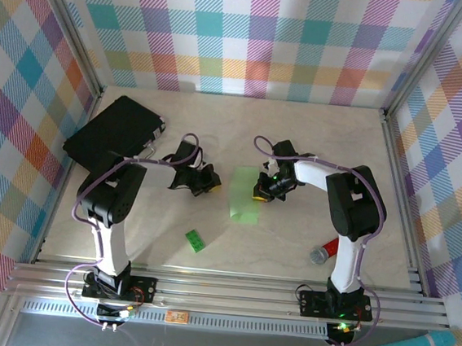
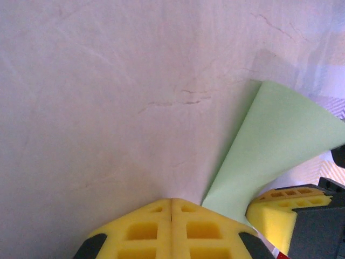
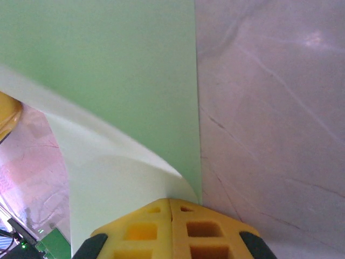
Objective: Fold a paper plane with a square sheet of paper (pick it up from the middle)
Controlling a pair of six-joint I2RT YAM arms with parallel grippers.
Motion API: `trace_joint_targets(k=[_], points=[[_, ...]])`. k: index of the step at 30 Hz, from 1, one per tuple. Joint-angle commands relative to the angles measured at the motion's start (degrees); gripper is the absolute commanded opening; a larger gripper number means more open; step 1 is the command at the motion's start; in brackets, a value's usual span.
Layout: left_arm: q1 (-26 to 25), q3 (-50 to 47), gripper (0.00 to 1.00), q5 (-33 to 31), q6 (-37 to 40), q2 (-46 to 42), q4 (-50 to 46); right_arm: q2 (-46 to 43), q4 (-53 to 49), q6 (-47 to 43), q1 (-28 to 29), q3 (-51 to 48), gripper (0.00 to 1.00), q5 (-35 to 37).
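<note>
Marble tabletop point(image 1: 289, 252): right gripper point(image 3: 171, 200) clamps square sheet of paper point(image 3: 108, 70), edge curled; left gripper point(image 2: 171, 200) closed, empty. Likely first fold; next, carry edge across.

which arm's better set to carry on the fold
Right, probably: the right tool is shut on an edge of the square sheet of paper, curled up off the table. The left tool is shut beside it, gripping nothing.
</note>
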Motion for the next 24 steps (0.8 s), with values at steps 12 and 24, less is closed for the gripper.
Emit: trace_joint_targets(k=[12, 24], points=[[-9.3, 15.1, 0.00, -4.0, -1.4, 9.1, -3.7, 9.2, -7.4, 0.6, -0.1, -5.8, 0.04, 18.7], [-0.9, 8.0, 0.00, -6.1, 0.5, 9.1, -3.9, 9.2, -7.3, 0.8, -0.1, -5.8, 0.04, 18.9]])
